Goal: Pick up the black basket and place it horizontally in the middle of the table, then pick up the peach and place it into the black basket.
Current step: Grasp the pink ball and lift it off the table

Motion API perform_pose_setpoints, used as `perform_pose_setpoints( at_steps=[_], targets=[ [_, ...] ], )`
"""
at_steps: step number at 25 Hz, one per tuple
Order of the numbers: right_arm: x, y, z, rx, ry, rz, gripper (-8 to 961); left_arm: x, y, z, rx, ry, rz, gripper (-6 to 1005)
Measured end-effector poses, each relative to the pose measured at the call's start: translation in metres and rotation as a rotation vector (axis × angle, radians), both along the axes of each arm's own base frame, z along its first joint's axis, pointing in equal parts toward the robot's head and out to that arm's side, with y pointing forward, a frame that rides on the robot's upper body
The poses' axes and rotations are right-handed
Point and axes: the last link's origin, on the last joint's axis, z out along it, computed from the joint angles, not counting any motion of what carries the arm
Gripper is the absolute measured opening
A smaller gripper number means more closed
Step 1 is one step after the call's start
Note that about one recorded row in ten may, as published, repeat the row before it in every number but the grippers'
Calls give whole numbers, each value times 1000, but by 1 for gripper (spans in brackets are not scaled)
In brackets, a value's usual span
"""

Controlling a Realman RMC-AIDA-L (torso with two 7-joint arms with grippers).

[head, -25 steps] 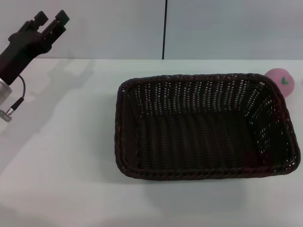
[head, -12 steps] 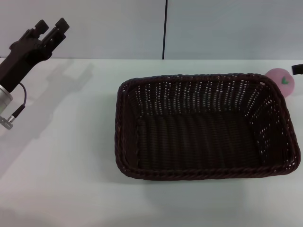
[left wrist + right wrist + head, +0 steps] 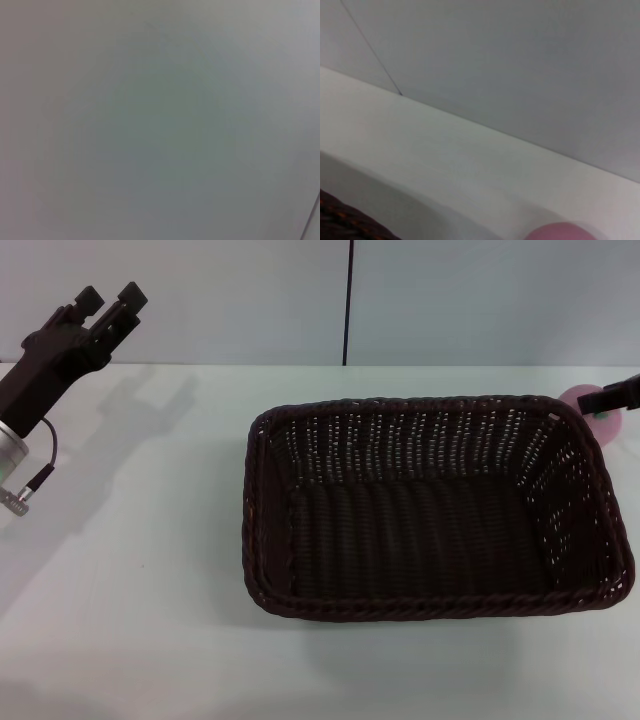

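Since the earlier frames the right gripper has come in from the right edge of the head view, and its dark tip now covers part of the peach, which was fully visible one second ago. The left gripper has moved only a little and stays lifted over the far left corner of the worktop, well apart from everything; its jaws stand well apart and hold nothing. For the right one I cannot tell if the jaws are open or closed, because only a small part of it shows. The black basket already lies with its long side across the middle of the worktop, so the first half of the task looks finished and the peach is the step in hand. The peach sits just below and beside the right jaws, close against the outside of the basket's far right corner, and the right wrist view shows only its pink top. It looks light and smooth, probably a little slippery, and it is round, so it may roll away if pushed from one side. I think the best hold is across its widest part, from above, with the jaws kept clear of the stiff woven rim.
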Motion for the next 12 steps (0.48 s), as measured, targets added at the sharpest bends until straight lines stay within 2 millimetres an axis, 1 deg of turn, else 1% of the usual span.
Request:
perform_pose_setpoints(
  at_steps=[7,11,12],
  targets=[
    [3,2,-11,-12,-39,-8,389,-2,-1,0,-1,-3,8,750],
    [3,2,-13,-10,-39,-8,345,-2,-1,-1,-2,-3,9,750],
    [3,2,-13,-10,-39,-9,334,-3,-2,-4,-11,-14,19,750]
  ],
)
